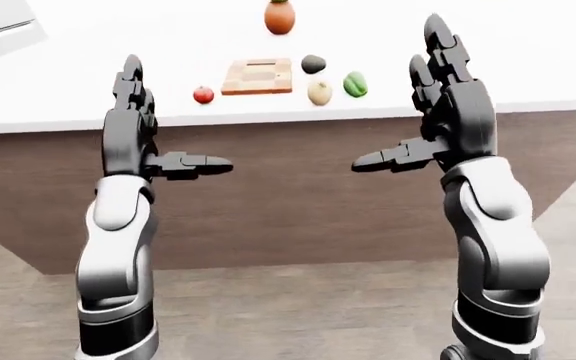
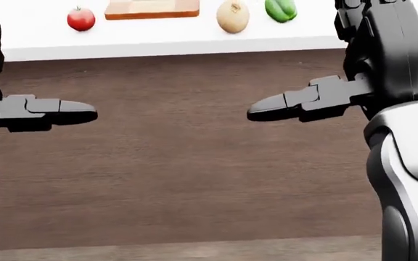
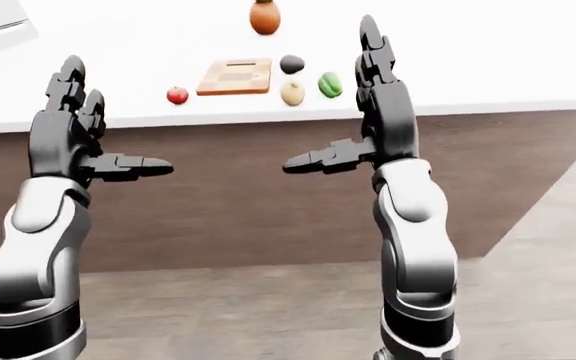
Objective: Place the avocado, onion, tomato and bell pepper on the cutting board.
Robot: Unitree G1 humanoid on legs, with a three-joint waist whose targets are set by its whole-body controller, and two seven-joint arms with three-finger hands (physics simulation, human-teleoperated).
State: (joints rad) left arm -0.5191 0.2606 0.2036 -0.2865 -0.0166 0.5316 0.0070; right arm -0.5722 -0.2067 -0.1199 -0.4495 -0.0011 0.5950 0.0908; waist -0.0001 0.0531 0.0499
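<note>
Four vegetables unlabelled — tomato (image 1: 203, 94), onion (image 1: 319, 92), avocado, bell pepper

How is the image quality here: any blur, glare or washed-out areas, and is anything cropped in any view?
Left-eye view: sharp and evenly lit; the white counter is nearly blown out, with only faint shadows under the tomato, onion and bell pepper. Head view: the cutting board is cropped at the top and the left hand by the left edge. Right-eye view: much the same, no motion blur.
</note>
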